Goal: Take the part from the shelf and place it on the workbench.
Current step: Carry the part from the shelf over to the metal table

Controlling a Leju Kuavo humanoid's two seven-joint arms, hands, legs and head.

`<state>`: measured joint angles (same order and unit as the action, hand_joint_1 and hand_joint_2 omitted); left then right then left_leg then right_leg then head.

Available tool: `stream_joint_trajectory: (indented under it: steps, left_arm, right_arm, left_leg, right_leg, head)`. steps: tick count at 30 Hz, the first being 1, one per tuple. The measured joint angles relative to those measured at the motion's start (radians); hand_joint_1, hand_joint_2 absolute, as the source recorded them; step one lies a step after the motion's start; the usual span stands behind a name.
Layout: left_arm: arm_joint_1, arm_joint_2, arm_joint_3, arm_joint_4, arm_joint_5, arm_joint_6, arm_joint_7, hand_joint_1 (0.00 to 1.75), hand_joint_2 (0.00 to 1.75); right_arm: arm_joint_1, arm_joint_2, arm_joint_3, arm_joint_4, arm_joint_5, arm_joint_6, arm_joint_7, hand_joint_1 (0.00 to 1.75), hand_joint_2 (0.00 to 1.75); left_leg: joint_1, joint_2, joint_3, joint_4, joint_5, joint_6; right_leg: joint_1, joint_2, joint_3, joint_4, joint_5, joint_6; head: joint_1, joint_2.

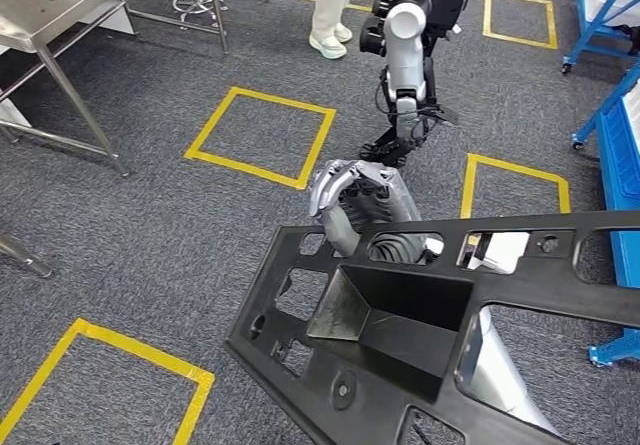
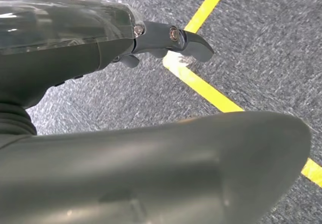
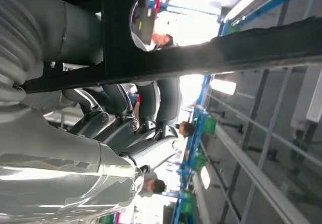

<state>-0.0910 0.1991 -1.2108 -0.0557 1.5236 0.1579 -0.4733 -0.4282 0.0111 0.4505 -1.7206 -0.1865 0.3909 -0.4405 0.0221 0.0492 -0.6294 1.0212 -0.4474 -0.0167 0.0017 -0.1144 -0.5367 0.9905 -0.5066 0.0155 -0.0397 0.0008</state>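
Grey carpet floor [image 1: 151, 215] marked with yellow tape squares [image 1: 260, 135] spreads below us, with a metal desk [image 1: 53, 15] at the far left, blue shelf frames [image 1: 615, 155] at the right, and another robot [image 1: 407, 55] and a person's legs [image 1: 330, 10] ahead. We see the large black plastic part [image 1: 423, 335] carried low in front, tilted. Our right hand [image 1: 355, 200] grips its upper edge, fingers [image 3: 113, 100] curled over the rim. Our left hand [image 2: 152, 148] hangs over the carpet, fingers apart, holding nothing.
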Motion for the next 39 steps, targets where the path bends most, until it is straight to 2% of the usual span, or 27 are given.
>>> stream_joint_trajectory:
  steps: [1, 3, 5, 6, 7, 8, 9, 10, 12, 14, 16, 17, 19, 20, 22, 23, 24, 26, 28, 29, 31, 32, 34, 36, 37, 38, 39]
  left_arm:
    - [0.002, 0.001, 0.000, 0.000, 0.000, 0.000, 0.000, 0.00, 1.75]
    - [0.003, 0.004, 0.000, 0.000, 0.000, 0.000, 0.000, 0.00, 1.75]
    - [-0.001, 0.005, 0.000, 0.000, 0.000, 0.000, -0.001, 0.00, 1.75]
    - [-0.003, 0.005, 0.000, 0.000, 0.000, 0.000, -0.001, 0.00, 1.75]
    - [-0.004, 0.004, 0.000, 0.000, 0.000, 0.000, -0.001, 0.00, 1.75]
    - [-0.004, 0.004, 0.000, 0.000, 0.000, 0.000, -0.001, 0.00, 1.75]
    - [-0.002, 0.003, 0.000, 0.000, 0.000, 0.000, -0.001, 0.00, 1.75]
    - [-0.002, 0.003, 0.000, 0.000, 0.000, 0.000, -0.001, 0.00, 1.75]
    - [-0.001, 0.002, 0.000, 0.000, 0.000, 0.000, -0.001, 0.00, 1.75]
    - [0.000, 0.002, 0.000, 0.000, 0.000, 0.000, -0.001, 0.00, 1.75]
    - [0.004, 0.001, 0.000, 0.000, 0.000, 0.000, -0.001, 0.00, 1.75]
    - [0.007, 0.001, 0.000, 0.000, 0.000, 0.001, -0.001, 0.00, 1.75]
    - [0.007, 0.001, 0.000, 0.000, 0.000, 0.001, -0.001, 0.00, 1.75]
    - [0.005, 0.001, 0.000, 0.000, 0.000, 0.002, -0.001, 0.00, 1.75]
    - [0.002, -0.002, 0.000, -0.001, 0.000, 0.002, -0.001, 0.00, 1.75]
    - [0.002, -0.003, 0.000, -0.001, 0.000, 0.002, -0.001, 0.00, 1.75]
    - [0.004, -0.004, 0.000, -0.001, 0.000, 0.002, -0.001, 0.00, 1.75]
    - [0.005, -0.004, 0.000, -0.001, 0.000, 0.002, -0.001, 0.00, 1.75]
    - [0.003, -0.008, 0.000, -0.001, 0.000, 0.003, -0.001, 0.00, 1.75]
    - [0.003, -0.010, 0.000, -0.002, 0.000, 0.003, -0.001, 0.00, 1.75]
    - [0.005, -0.012, 0.000, -0.002, 0.000, 0.003, -0.001, 0.00, 1.75]
    - [0.007, -0.012, 0.000, -0.002, 0.000, 0.004, -0.002, 0.00, 1.75]
    - [0.009, -0.012, 0.000, -0.002, 0.000, 0.007, -0.002, 0.00, 1.75]
    - [0.006, -0.012, 0.000, -0.002, 0.000, 0.009, -0.004, 0.00, 1.75]
    - [0.004, -0.013, 0.000, -0.002, 0.000, 0.009, -0.004, 0.00, 1.75]
    - [0.004, -0.014, 0.000, -0.002, 0.000, 0.009, -0.005, 0.00, 1.75]
    - [0.005, -0.015, 0.000, -0.002, 0.000, 0.009, -0.005, 0.00, 1.75]
  right_arm:
    - [0.002, 0.000, -0.003, -0.011, -0.006, 0.002, 0.000, 1.75, 1.75]
    - [0.007, 0.000, -0.009, -0.035, -0.018, 0.007, 0.000, 1.75, 1.75]
    - [0.013, -0.001, -0.016, -0.054, -0.027, 0.012, 0.000, 1.75, 1.75]
    - [0.018, -0.002, -0.019, -0.061, -0.030, 0.013, 0.000, 1.75, 1.75]
    - [0.023, -0.003, -0.022, -0.065, -0.033, 0.015, 0.000, 1.75, 1.75]
    - [0.028, -0.003, -0.024, -0.070, -0.036, 0.017, 0.000, 1.75, 1.75]
    - [0.032, -0.003, -0.026, -0.075, -0.040, 0.018, 0.000, 1.75, 1.75]
    - [0.033, -0.003, -0.028, -0.080, -0.043, 0.019, 0.000, 1.75, 1.75]
    - [0.034, -0.003, -0.031, -0.091, -0.048, 0.020, 0.000, 1.75, 1.75]
    - [0.035, -0.003, -0.033, -0.100, -0.052, 0.021, 0.000, 1.75, 1.75]
    - [0.036, -0.004, -0.035, -0.107, -0.057, 0.022, 0.000, 1.75, 1.75]
    - [0.037, -0.004, -0.035, -0.111, -0.061, 0.024, 0.000, 1.75, 1.75]
    - [0.040, -0.004, -0.036, -0.119, -0.069, 0.030, 0.000, 1.75, 1.75]
    - [0.044, -0.004, -0.037, -0.123, -0.073, 0.033, 0.000, 1.75, 1.75]
    - [0.054, -0.004, -0.038, -0.127, -0.078, 0.038, 0.000, 1.75, 1.75]
    - [0.060, -0.004, -0.038, -0.128, -0.079, 0.040, 0.000, 1.75, 1.75]
    - [0.065, -0.004, -0.038, -0.130, -0.081, 0.041, 0.000, 1.75, 1.75]
    - [0.072, -0.004, -0.038, -0.136, -0.083, 0.045, 0.000, 1.75, 1.75]
    - [0.075, -0.006, -0.039, -0.145, -0.086, 0.048, -0.001, 1.75, 1.75]
    - [0.077, -0.007, -0.040, -0.149, -0.087, 0.050, -0.001, 1.75, 1.75]
    - [0.083, -0.008, -0.041, -0.156, -0.089, 0.052, -0.001, 1.75, 1.75]
    - [0.085, -0.009, -0.041, -0.159, -0.089, 0.053, -0.001, 1.75, 1.75]
    - [0.088, -0.011, -0.042, -0.166, -0.090, 0.054, -0.002, 1.75, 1.75]
    - [0.096, -0.015, -0.043, -0.170, -0.091, 0.056, -0.002, 1.75, 1.75]
    - [0.102, -0.017, -0.043, -0.171, -0.091, 0.056, -0.002, 1.75, 1.75]
    - [0.107, -0.019, -0.043, -0.171, -0.091, 0.056, -0.002, 1.75, 1.75]
    - [0.111, -0.019, -0.043, -0.172, -0.091, 0.057, -0.001, 1.75, 1.75]
  left_leg:
    - [-0.001, -0.010, 0.000, 0.000, 0.000, 0.008]
    - [-0.002, -0.029, 0.002, -0.001, 0.001, 0.022]
    - [-0.004, -0.052, 0.002, -0.002, 0.002, 0.033]
    - [-0.008, -0.066, 0.003, -0.002, 0.002, 0.037]
    - [-0.011, -0.080, 0.003, -0.001, 0.003, 0.039]
    - [-0.015, -0.096, 0.004, -0.001, 0.003, 0.041]
    - [-0.017, -0.110, 0.005, -0.001, 0.003, 0.041]
    - [-0.019, -0.125, 0.007, -0.001, 0.003, 0.042]
    - [-0.020, -0.153, 0.008, -0.001, 0.003, 0.041]
    - [-0.016, -0.177, 0.004, 0.000, 0.005, 0.037]
    - [-0.012, -0.195, -0.002, -0.003, 0.009, 0.028]
    - [-0.014, -0.185, -0.004, 0.001, 0.004, 0.024]
    - [-0.018, -0.131, -0.028, 0.052, -0.035, 0.014]
    - [-0.017, -0.097, -0.054, 0.108, -0.067, 0.008]
    - [-0.007, -0.068, -0.110, 0.229, -0.117, -0.004]
    - [0.000, -0.062, -0.123, 0.257, -0.120, -0.011]
    - [0.006, -0.056, -0.115, 0.246, -0.104, -0.017]
    - [0.014, -0.028, -0.052, 0.126, -0.044, -0.030]
    - [0.011, 0.003, 0.001, 0.025, -0.011, -0.026]
    - [0.007, 0.009, 0.010, 0.006, -0.010, -0.019]
    - [0.002, -0.011, 0.008, 0.008, -0.013, 0.002]
    - [0.001, -0.021, 0.008, 0.007, -0.013, 0.010]
    - [0.000, -0.041, 0.010, 0.006, -0.011, 0.024]
    - [-0.003, -0.064, 0.011, 0.006, -0.011, 0.034]
    - [-0.006, -0.077, 0.011, 0.006, -0.010, 0.037]
    - [-0.010, -0.092, 0.012, 0.006, -0.010, 0.039]
    - [-0.014, -0.106, 0.013, 0.006, -0.010, 0.040]
  right_leg:
    - [-0.004, 0.000, 0.003, 0.001, -0.005, 0.006]
    - [-0.012, 0.039, -0.009, 0.037, -0.036, 0.012]
    - [-0.014, 0.094, -0.064, 0.158, -0.100, 0.010]
    - [-0.013, 0.105, -0.102, 0.232, -0.129, 0.008]
    - [-0.011, 0.110, -0.133, 0.288, -0.143, 0.005]
    - [-0.009, 0.113, -0.150, 0.309, -0.137, 0.001]
    - [-0.005, 0.117, -0.147, 0.289, -0.112, -0.005]
    - [-0.001, 0.126, -0.126, 0.232, -0.072, -0.012]
    - [0.004, 0.170, -0.068, 0.092, -0.001, -0.027]
    - [0.006, 0.200, -0.038, 0.023, 0.022, -0.033]
    - [0.007, 0.183, -0.033, 0.013, 0.023, -0.034]
    - [0.005, 0.170, -0.030, 0.007, 0.025, -0.036]
    - [0.000, 0.141, -0.024, -0.006, 0.031, -0.040]
    - [-0.001, 0.126, -0.022, -0.009, 0.032, -0.041]
    - [-0.002, 0.095, -0.022, -0.009, 0.030, -0.040]
    - [-0.003, 0.080, -0.022, -0.009, 0.028, -0.037]
    - [-0.004, 0.066, -0.021, -0.008, 0.025, -0.034]
    - [-0.008, 0.040, -0.017, -0.003, 0.018, -0.021]
    - [-0.007, 0.021, -0.013, 0.004, 0.008, -0.005]
    - [-0.005, 0.012, -0.011, 0.006, 0.005, 0.001]
    - [-0.006, -0.005, -0.004, 0.005, 0.002, 0.011]
    - [-0.010, -0.002, -0.002, 0.007, -0.005, 0.015]
    - [-0.015, 0.040, -0.021, 0.061, -0.045, 0.020]
    - [-0.015, 0.092, -0.082, 0.193, -0.108, 0.016]
    - [-0.013, 0.102, -0.116, 0.258, -0.130, 0.012]
    - [-0.010, 0.108, -0.140, 0.297, -0.134, 0.008]
    - [-0.006, 0.112, -0.146, 0.297, -0.118, 0.001]
  head:
    - [0.000, 0.000]
    - [0.000, 0.000]
    - [0.000, 0.000]
    - [0.000, 0.000]
    - [0.000, 0.000]
    - [0.000, 0.000]
    - [0.000, 0.000]
    - [0.000, 0.000]
    - [0.000, 0.000]
    - [0.000, 0.000]
    - [0.000, 0.000]
    - [-0.001, 0.000]
    - [-0.001, 0.000]
    - [-0.002, 0.000]
    - [-0.002, 0.000]
    - [-0.002, 0.000]
    - [-0.002, 0.000]
    - [-0.002, 0.000]
    - [-0.001, 0.000]
    - [-0.001, 0.000]
    - [0.001, 0.000]
    - [0.001, 0.000]
    - [0.002, 0.000]
    - [0.002, 0.000]
    - [0.002, 0.000]
    - [0.002, 0.000]
    - [0.002, 0.000]
